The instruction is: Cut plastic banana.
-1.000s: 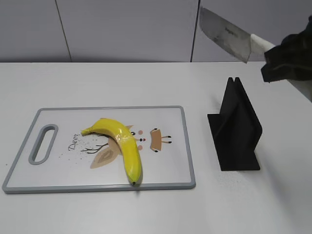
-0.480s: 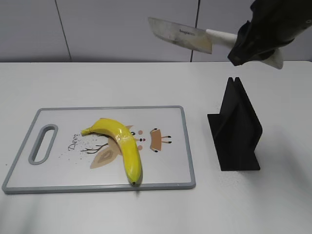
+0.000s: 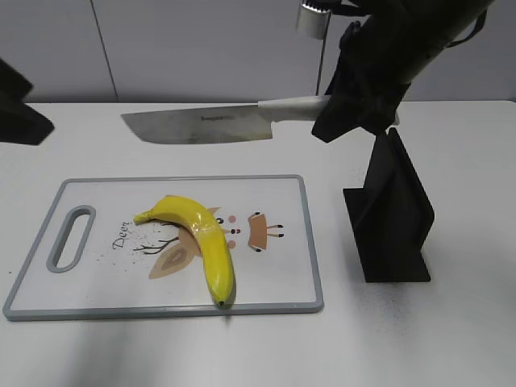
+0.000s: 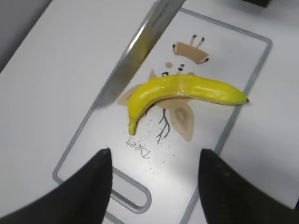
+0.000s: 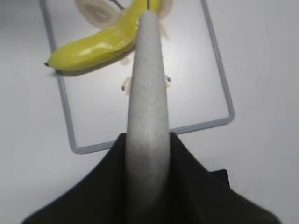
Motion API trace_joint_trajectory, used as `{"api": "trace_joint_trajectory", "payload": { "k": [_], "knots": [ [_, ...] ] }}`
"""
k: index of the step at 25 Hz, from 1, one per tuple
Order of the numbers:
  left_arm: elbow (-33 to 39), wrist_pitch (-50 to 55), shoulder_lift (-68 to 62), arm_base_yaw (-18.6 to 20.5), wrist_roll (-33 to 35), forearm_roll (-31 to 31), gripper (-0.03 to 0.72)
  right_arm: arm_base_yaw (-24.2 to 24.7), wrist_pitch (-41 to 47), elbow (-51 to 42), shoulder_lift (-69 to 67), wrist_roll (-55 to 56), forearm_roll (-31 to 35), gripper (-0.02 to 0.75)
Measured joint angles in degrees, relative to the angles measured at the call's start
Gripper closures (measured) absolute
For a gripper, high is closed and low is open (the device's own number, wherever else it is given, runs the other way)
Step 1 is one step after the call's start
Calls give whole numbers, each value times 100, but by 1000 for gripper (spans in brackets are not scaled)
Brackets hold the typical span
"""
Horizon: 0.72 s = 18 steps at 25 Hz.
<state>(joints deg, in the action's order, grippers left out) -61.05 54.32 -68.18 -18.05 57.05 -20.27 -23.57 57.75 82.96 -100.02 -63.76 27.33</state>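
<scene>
Plastic banana (image 3: 199, 239) lying on the cutting board (image 3: 282, 274), near and left of the right end effector (image 3: 363, 101). Clamped there on a cleaver (image 3: 201, 126), blade raised over the board's far edge. Left end effector (image 4: 154, 186) spread wide above the board's handle end.

right fingers (image 5: 149, 186): cloth-covered | knife (image 5: 147, 107): blade unseen, right wrist view

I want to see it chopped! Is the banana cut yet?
Not yet. Done: the knife is out of its black stand and gripped by the right gripper. In hand: the blade hangs in the air above the board. Left: the banana lies whole and uncut.
</scene>
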Motion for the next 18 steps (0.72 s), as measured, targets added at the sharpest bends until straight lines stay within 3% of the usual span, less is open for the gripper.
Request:
{"api": "trace_joint_trajectory", "payload": {
  "k": [5,14,17,18],
  "knots": [
    [-802,392,-891,-509,664,206,119,0,700,385,-354,-1062,304,546],
    [-1111,756,-2052,-552,1120,518,137,0,953,497,-408,-1736,684,546],
    [-1111,557,-2192,-552,1120,578,212,0,995,497,-425,-1756,678,546],
    [-1111,547,-2209,-552,1126,584,282,0,967,497,-437,-1750,678,546]
  ]
}}
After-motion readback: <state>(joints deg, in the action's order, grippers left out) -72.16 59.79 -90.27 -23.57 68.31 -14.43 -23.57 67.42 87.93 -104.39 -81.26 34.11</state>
